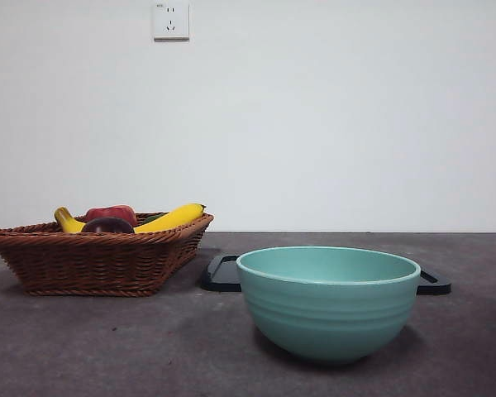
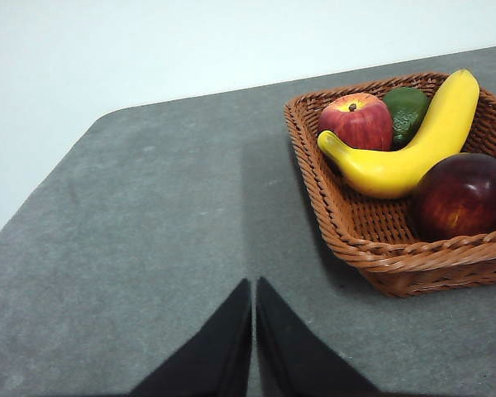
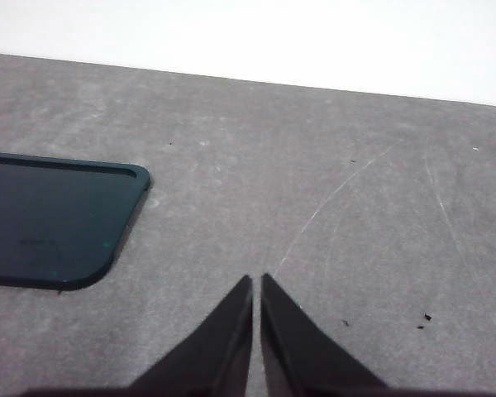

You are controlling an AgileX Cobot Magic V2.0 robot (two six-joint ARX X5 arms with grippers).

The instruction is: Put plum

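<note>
Front view has a brown wicker basket [image 1: 99, 263] sitting toward the left side of the grey desk [image 1: 107, 347], with a teal bowl [image 1: 328, 302] nearer the front edge and right of it, well apart from the basket. Behind the bowl lies a flat black tray [image 1: 221, 275], its ends poking out on both sides. White wall at the back has a power socket [image 1: 171, 21] up high.

Inside the basket: the plum [image 2: 463, 194], dark maroon and glossy, sits in the corner of the basket closest to the left wrist camera, touching the yellow banana [image 2: 409, 149]. On the far side of the banana are a red apple [image 2: 357, 121] and a green fruit [image 2: 407, 112], maybe an avocado, hard to say for sure. From the front you only see the top of the plum over the basket rim.

The left gripper [image 2: 254, 285] hangs over bare desk near the basket, not touching anything, its jaws pressed together with only a sliver between them. The right gripper [image 3: 256, 281] is the same deal, jaws together and holding nothing, over open desk with a rounded corner of the tray off to one side. Neither arm shows up in the front view.
</note>
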